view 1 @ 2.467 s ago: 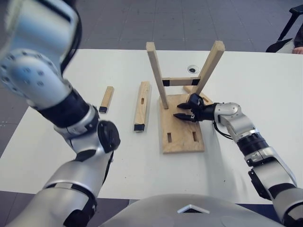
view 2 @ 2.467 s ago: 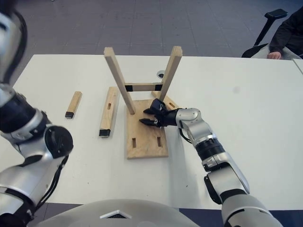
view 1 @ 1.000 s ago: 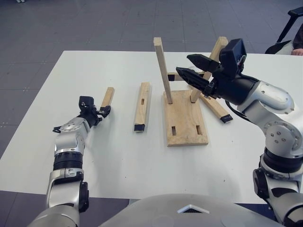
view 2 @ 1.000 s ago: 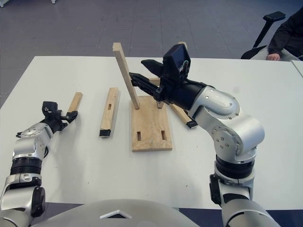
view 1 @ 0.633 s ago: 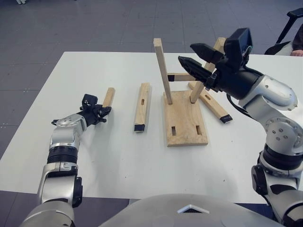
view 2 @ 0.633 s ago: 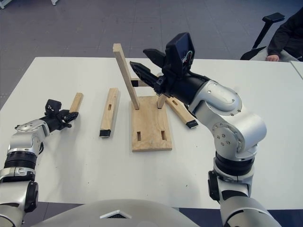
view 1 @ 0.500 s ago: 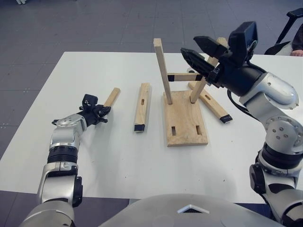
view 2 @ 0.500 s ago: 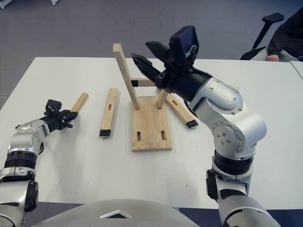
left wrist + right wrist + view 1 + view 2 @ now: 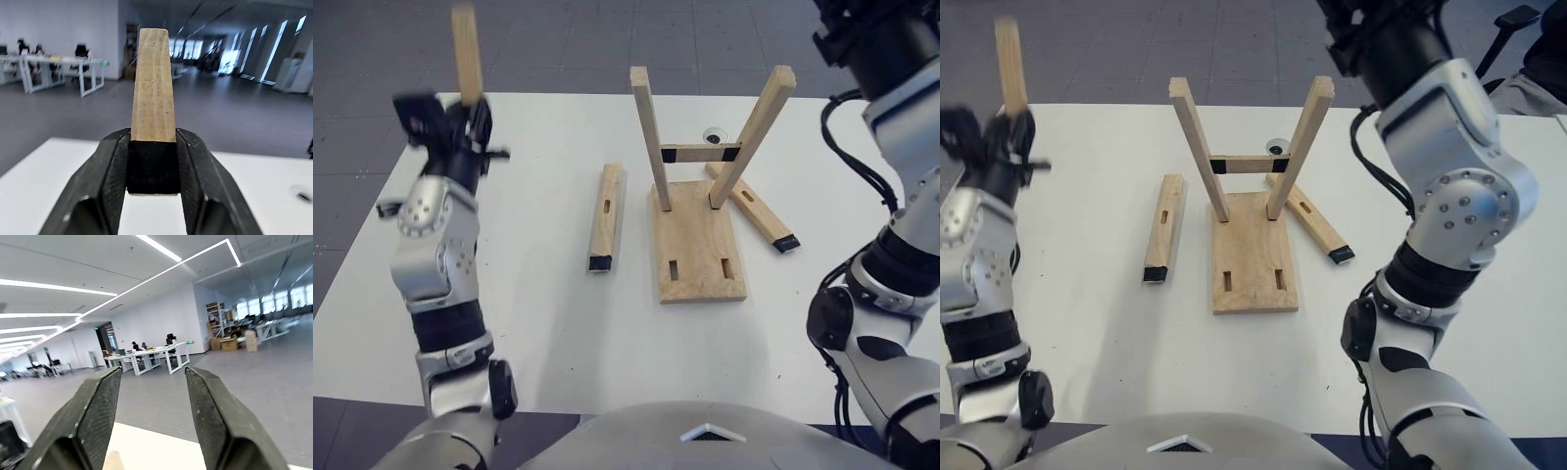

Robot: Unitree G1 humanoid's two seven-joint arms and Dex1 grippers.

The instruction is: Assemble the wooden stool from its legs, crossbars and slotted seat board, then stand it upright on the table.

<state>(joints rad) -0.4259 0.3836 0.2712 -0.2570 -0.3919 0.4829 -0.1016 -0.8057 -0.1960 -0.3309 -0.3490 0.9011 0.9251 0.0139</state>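
The seat board (image 9: 697, 257) lies flat at the centre of the white table (image 9: 558, 333), two slots open at its near end. To its left a loose leg (image 9: 605, 217) lies flat; to its right a second leg (image 9: 754, 210) lies slanted, black tip nearer. Two upright legs (image 9: 647, 137) stand in the board's far end, joined by a crossbar (image 9: 701, 154). In the upper left of the frame, the left jaws clamp the black end of a short wooden piece (image 9: 466, 54), holding it upright above the table. The right jaws are high up, spread apart with nothing between them.
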